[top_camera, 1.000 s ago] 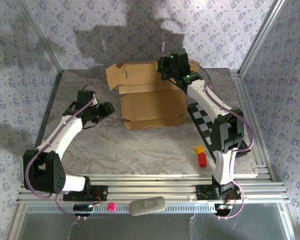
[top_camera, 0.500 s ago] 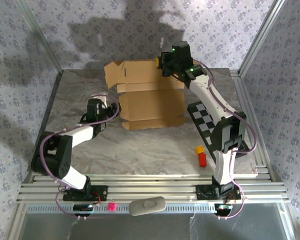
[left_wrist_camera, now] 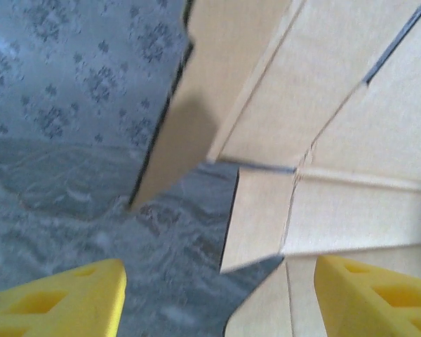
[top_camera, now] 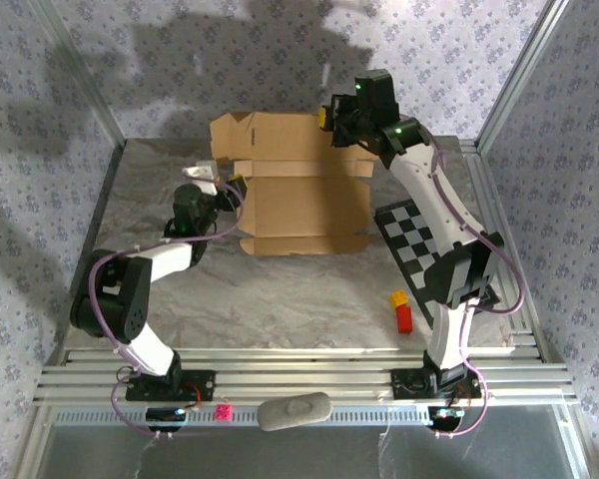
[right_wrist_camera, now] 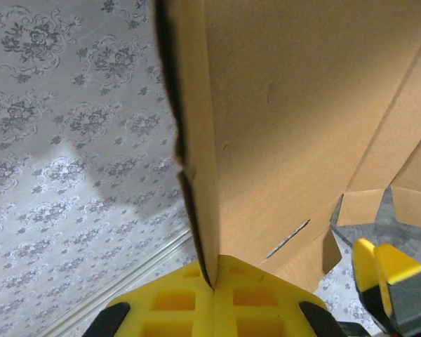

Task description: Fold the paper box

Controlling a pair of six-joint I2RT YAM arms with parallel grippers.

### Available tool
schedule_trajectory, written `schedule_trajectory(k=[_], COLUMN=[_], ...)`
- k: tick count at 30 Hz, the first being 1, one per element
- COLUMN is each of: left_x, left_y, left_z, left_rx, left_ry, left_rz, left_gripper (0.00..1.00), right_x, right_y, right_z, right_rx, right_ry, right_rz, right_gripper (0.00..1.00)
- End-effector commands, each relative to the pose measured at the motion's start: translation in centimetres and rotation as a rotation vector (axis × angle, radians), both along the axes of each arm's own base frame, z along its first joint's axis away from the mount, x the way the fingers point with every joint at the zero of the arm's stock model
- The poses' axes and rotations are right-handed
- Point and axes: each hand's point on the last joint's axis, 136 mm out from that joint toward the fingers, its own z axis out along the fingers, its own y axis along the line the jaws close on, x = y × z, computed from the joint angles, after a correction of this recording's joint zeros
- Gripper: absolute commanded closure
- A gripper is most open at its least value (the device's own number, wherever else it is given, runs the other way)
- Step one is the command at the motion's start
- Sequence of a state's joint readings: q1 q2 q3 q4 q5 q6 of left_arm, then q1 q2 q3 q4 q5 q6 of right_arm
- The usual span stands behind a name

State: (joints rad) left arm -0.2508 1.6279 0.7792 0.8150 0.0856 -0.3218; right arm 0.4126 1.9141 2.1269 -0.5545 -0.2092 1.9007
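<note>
Right pincer (right_wrist_camera: 214,284): I pinch the paper box (top_camera: 301,205) by its raised edge
Left pincer (left_wrist_camera: 217,309): wide — flap (left_wrist_camera: 256,217) just ahead

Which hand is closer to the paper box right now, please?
Right. The right hand is clamped on the raised back panel of the paper box, while the left hand sits open beside the flaps on its left side, gripping nothing.

One box (top_camera: 304,195), far edge of the table. One checkered board (top_camera: 414,239), right edge. Two blocks, right front corner: yellow block (top_camera: 399,298), red block (top_camera: 404,318). Two arms: left arm (top_camera: 165,261), right arm (top_camera: 429,190). One pink cube (top_camera: 221,411), one grey pad (top_camera: 294,410), front rail.
</note>
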Motion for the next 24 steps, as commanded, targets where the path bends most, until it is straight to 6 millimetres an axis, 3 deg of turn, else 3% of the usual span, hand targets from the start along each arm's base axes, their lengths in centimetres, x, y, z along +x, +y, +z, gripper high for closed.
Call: schedule_trajectory(k=[1,8,16,20,23,24], left_x=[1.5,3.6,2.7,2.0,1.9,1.8], left_y=[-1.1,-2.9,-5.8,-5.9,-5.5,-5.2], left_z=[3.0,3.7,4.0,2.9,1.2,0.4], left_rx=[-0.025,-0.086,-0.047,0.068,0.158,0.197], left_ry=[-0.099,-0.088,-0.071,-0.017,0.055,0.079], left_rz=[-0.04,-0.086,-0.125,-0.056,0.002,0.027], left_gripper=[0.29,0.39,0.61,0.73,0.91,0.92], right_x=[-1.6,-1.1,-0.1,0.4,0.5,0.5], right_y=[-0.7,-1.1,-1.0,-1.1,-1.0,-1.0], right_z=[3.1,3.1,2.3,2.2,2.1,2.2], right_rx=[0.051,0.061,0.069,0.074,0.076,0.077], right_ry=[-0.026,-0.03,-0.021,-0.024,-0.023,-0.024], right_rz=[-0.006,-0.016,-0.018,-0.021,-0.019,-0.018], right_gripper=[1.0,1.0,1.0,1.0,1.0,1.0])
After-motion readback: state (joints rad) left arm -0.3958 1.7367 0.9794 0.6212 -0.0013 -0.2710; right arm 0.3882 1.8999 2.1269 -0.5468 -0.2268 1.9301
